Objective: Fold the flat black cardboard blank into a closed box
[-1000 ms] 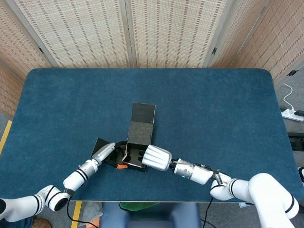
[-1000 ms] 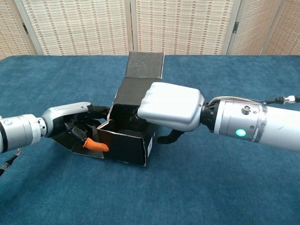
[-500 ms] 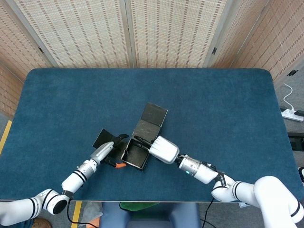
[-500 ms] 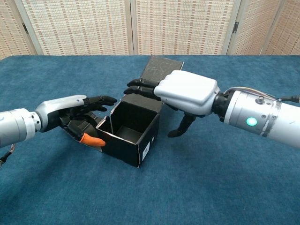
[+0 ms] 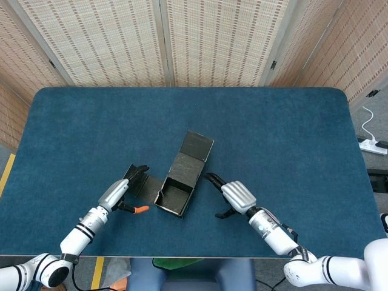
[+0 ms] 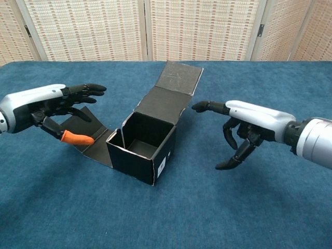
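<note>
We see our left hand [image 6: 39,101] now pulled back left of the half-formed black cardboard box [image 6: 142,150] on the blue table [image 5: 291,139], fingers spread and empty, and our right hand [image 6: 249,124] withdrawn to its right, loosely splayed, so the lid [image 6: 179,80] remains unclosed.

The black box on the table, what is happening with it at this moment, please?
A two-armed robot is folding a black cardboard box on a blue table. The box stands partly formed and open on top: its lid tilts up at the back, and one side flap lies flat on the table. Neither hand touches it. The left hand hovers above the flat flap, and the right hand hangs open beside the box.
</note>
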